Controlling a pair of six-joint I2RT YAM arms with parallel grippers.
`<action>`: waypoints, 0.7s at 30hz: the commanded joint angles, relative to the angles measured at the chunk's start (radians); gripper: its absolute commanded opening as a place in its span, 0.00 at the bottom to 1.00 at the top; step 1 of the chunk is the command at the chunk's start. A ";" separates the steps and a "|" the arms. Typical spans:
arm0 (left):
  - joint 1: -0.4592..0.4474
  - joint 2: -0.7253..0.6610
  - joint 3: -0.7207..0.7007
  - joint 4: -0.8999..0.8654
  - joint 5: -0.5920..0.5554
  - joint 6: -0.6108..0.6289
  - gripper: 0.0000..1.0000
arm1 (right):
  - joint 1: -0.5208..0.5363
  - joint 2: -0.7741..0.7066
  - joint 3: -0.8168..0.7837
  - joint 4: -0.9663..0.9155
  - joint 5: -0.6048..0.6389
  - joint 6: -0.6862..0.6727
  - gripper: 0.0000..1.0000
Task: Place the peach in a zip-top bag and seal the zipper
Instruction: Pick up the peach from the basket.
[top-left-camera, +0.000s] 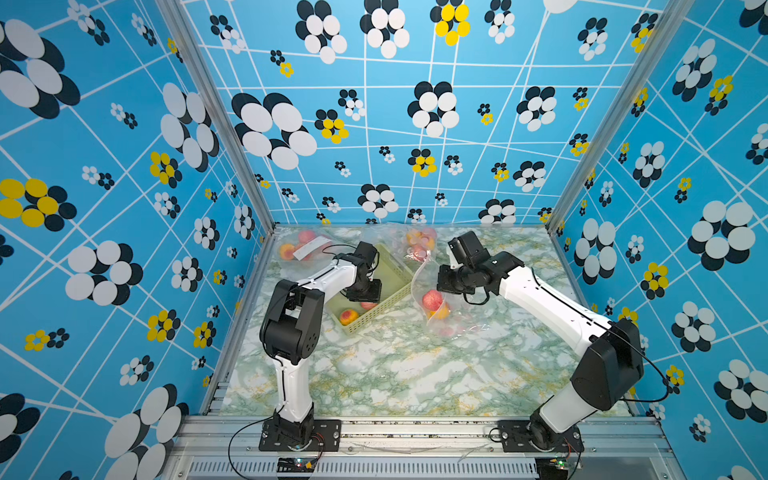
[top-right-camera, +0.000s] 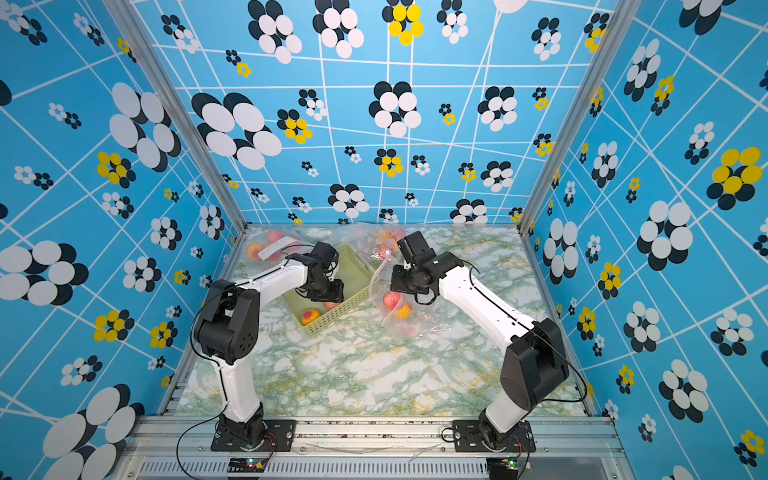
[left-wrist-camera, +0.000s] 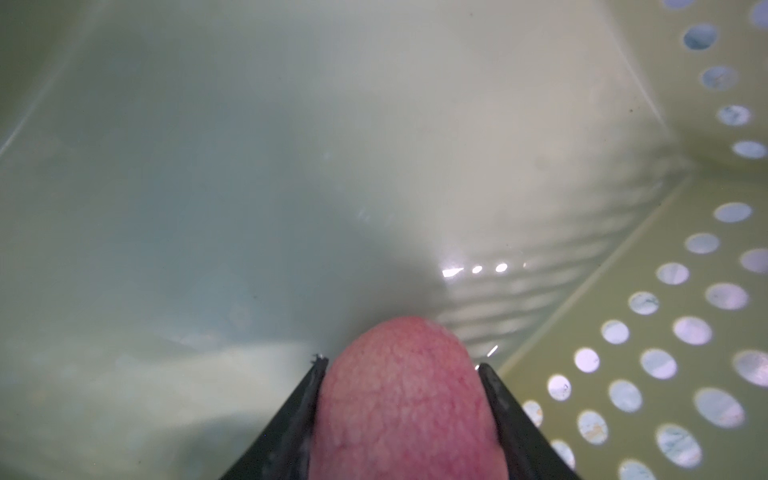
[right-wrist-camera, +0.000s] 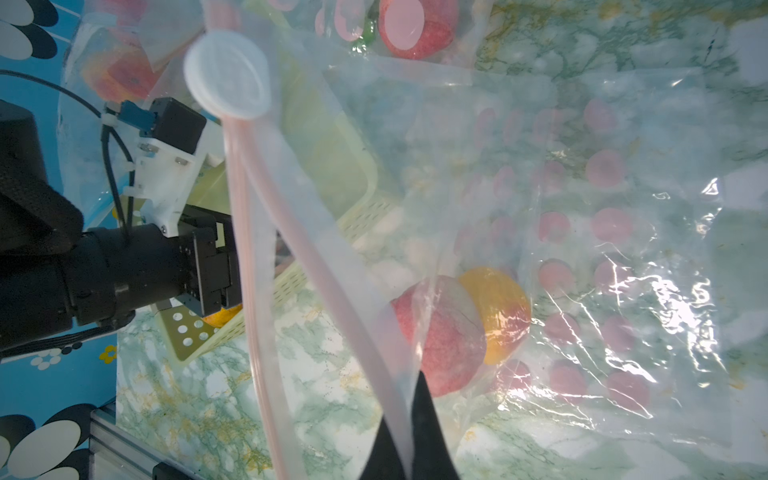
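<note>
Honestly, my worry is the peach (left-wrist-camera: 403, 407) squirting loose. It is round, and the left gripper (left-wrist-camera: 401, 365) has it only by the sides, low in the basket (left-wrist-camera: 665, 332), with the perforated wall just beside one finger. A lift could roll it free. Those jaws stand partway in, both against the skin. The right gripper (right-wrist-camera: 405, 419) is pinched tight on the zip-top bag (right-wrist-camera: 582, 208) at its zipper strip (right-wrist-camera: 316, 266). If that slips, the mouth collapses.
</note>
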 joint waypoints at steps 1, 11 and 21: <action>0.004 -0.077 0.005 0.024 -0.014 -0.003 0.55 | 0.006 -0.015 0.001 -0.009 0.021 0.010 0.00; 0.002 -0.238 -0.024 0.083 0.024 -0.046 0.49 | 0.006 -0.009 0.008 -0.007 0.020 0.011 0.00; -0.053 -0.400 -0.038 0.190 0.159 -0.122 0.49 | 0.005 0.011 0.020 0.009 0.006 0.017 0.00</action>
